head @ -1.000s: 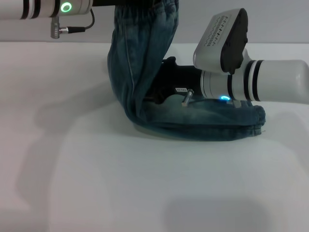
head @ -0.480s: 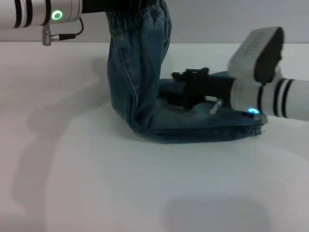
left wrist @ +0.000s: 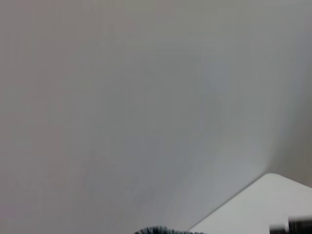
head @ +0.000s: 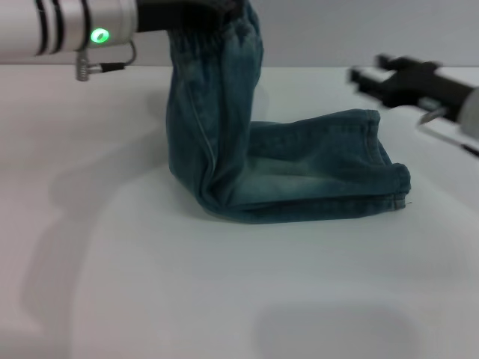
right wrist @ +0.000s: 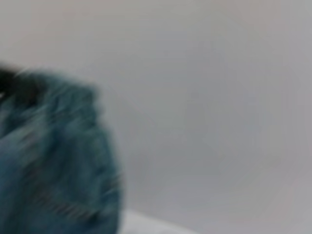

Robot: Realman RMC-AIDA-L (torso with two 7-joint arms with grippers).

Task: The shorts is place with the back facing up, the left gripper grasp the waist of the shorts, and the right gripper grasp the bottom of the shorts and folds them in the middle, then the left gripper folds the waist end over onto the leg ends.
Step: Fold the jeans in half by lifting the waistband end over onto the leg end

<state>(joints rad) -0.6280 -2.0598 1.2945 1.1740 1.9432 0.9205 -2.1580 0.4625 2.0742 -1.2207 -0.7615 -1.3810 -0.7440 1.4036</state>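
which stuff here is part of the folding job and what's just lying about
Part of the job:
- shorts, waist end lifted
- left pincer holding the waist
- right pincer, off the shorts

Lying about:
- only the white table they rest on

One pair of denim shorts (head: 247,161) is in view, on one white table (head: 224,299). Two robot arms show: one green-lit with the left gripper (head: 196,9), one carrying the right gripper (head: 367,73).
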